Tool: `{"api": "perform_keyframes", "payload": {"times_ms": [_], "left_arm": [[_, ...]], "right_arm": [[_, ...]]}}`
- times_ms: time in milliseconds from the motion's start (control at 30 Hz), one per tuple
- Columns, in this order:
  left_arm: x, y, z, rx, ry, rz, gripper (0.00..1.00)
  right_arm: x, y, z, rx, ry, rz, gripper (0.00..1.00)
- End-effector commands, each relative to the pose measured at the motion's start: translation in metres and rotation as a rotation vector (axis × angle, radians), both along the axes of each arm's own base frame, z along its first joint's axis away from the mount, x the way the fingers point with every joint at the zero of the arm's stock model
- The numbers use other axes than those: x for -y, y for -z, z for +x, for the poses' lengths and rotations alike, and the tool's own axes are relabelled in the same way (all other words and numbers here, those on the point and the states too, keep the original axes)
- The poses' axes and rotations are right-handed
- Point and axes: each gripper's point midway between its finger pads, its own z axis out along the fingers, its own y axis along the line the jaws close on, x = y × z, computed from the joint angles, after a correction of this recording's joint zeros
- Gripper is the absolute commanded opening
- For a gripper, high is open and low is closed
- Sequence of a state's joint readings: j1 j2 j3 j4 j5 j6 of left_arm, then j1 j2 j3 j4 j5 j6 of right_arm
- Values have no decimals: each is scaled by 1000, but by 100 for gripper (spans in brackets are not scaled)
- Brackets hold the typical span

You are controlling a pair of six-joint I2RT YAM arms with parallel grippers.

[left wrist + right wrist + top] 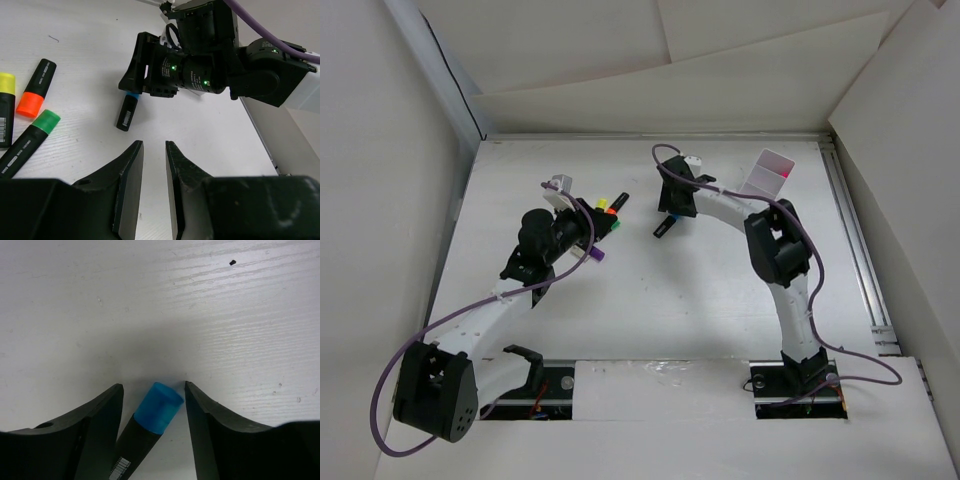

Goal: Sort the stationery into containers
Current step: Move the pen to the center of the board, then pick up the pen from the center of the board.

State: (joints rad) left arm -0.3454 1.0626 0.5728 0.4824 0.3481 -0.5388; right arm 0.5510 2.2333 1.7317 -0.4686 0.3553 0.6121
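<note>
- The yellow-capped marker [6,100], orange-capped marker [34,90] and green-capped marker [30,140] lie close together on the matte, faintly grained white desk [660,300]. All three are stubby with black barrels.
- The left hand [153,147] has smooth black fingers a narrow gap apart, with nothing between them and bare desk ahead.
- The blue-capped marker [150,417] has a round cap and a barcoded black barrel. It lies flat near mid-desk.
- The right hand [153,385] has its fingers spread either side of that cap, not gripping it.
- The pale tray [767,175] sits near the far right edge, well apart from the markers.

- table [225,315]: white, matt, fine grainy streaks
- blue-capped marker [159,407], 6 o'clock: smooth plastic, slight sheen
- right gripper [153,386]: smooth matt black plastic
</note>
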Motion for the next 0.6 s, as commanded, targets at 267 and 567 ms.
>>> {"api": "perform_keyframes", "payload": {"times_ms": [267,567], "left_arm": [[3,-25,-3,83,18,-36,21],[3,-21,0,72,12,-31,21]], "right_arm": [[-9,-3,-12,-10,8,65,52],[-21,-17,-4,43,-6,134,8]]}}
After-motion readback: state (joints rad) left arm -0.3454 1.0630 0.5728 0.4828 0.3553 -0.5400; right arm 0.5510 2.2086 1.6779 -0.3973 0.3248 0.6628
